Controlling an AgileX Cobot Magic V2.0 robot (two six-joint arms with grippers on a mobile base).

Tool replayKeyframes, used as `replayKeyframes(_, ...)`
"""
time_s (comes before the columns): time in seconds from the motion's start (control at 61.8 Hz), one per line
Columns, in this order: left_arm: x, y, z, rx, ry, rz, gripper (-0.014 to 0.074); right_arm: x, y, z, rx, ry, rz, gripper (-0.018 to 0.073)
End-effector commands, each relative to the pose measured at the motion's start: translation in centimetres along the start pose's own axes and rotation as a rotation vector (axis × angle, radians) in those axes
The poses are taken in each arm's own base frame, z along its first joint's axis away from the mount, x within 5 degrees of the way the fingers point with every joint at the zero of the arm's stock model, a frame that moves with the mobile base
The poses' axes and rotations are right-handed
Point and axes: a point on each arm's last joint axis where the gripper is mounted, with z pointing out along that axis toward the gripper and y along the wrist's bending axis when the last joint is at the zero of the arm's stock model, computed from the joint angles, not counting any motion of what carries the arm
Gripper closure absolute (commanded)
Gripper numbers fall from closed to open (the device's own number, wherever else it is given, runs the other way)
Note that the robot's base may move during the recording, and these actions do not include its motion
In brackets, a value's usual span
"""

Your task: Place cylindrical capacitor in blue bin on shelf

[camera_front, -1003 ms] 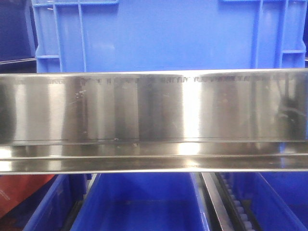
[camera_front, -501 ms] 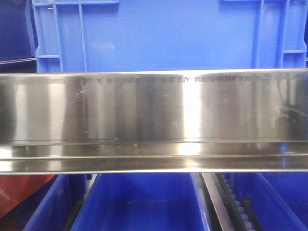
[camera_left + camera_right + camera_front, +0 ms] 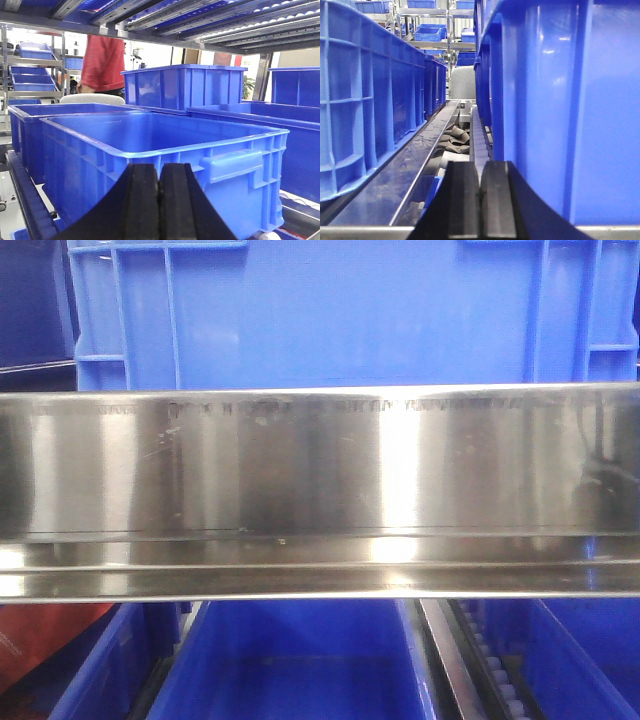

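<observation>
Filling the front view: shelf (image 3: 320,490) rail, blue bin (image 3: 300,670) beneath. Left end effector (image 3: 159,200) clamped shut, pads touching, nothing between, right in front of that bin. Right end effector (image 3: 479,200) likewise pressed closed, empty; cylindrical capacitor nowhere in sight.

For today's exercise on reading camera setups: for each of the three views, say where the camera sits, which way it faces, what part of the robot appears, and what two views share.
Front view: close before the shelf rail, facing it square on; blue bins above and below; no robot part shows.
Left wrist view: behind the left gripper, jaws shut, level with an open bin; a person in red stands beyond.
Right wrist view: behind the right gripper, jaws shut, looking down a gap between bins.
Shared: both wrist views show closed black fingers at bottom centre.
</observation>
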Motion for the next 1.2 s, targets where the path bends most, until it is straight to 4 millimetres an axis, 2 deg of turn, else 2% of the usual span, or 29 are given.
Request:
replayKeyframes(0.0, -0.3, 0.0, -0.2, 0.001, -0.027, 0.009, 0.0707, -0.1, 0.0, 0.0, 0.004, -0.019, -0.006, 0.0722)
replayKeyframes(0.113, 0.6, 0.5, -1.2, -0.059, 0.010, 0.083, 0.0707, -0.1, 0.0, 0.0, 0.004, -0.019, -0.006, 0.0722)
replayKeyframes(0.275, 3.5, 1.6, -3.6, -0.256, 0.136, 0.090, 0.0707, -0.1, 0.0, 0.0, 0.004, -0.019, -0.006, 0.0722)
replayKeyframes(0.437, 5.9, 2.0, -5.7, -0.426, 0.149, 0.101, 0.0707, -0.1, 0.0, 0.0, 0.004, -0.019, -0.006, 0.0722)
replayKeyframes(0.598, 8.8, 2.9, -5.6, -0.523, 0.181, 0.103, 0.0707, -0.1, 0.0, 0.0, 0.004, -0.019, -0.006, 0.0722)
replayKeyframes(0.857, 11.8, 3.8, -5.6, -0.580, 0.139, 0.136, 0.0707, -0.1, 0.0, 0.0, 0.004, -0.019, -0.006, 0.0722)
replayKeyframes(0.922, 11.3, 3.8, -5.5, -0.582, 0.049, 0.162, 0.0707, -0.1, 0.0, 0.0, 0.004, -0.019, -0.006, 0.0722)
replayKeyframes(1.181, 11.4, 3.8, -5.5, -0.583, 0.058, 0.129, 0.0707, -0.1, 0.0, 0.0, 0.004, -0.021, -0.006, 0.0722)
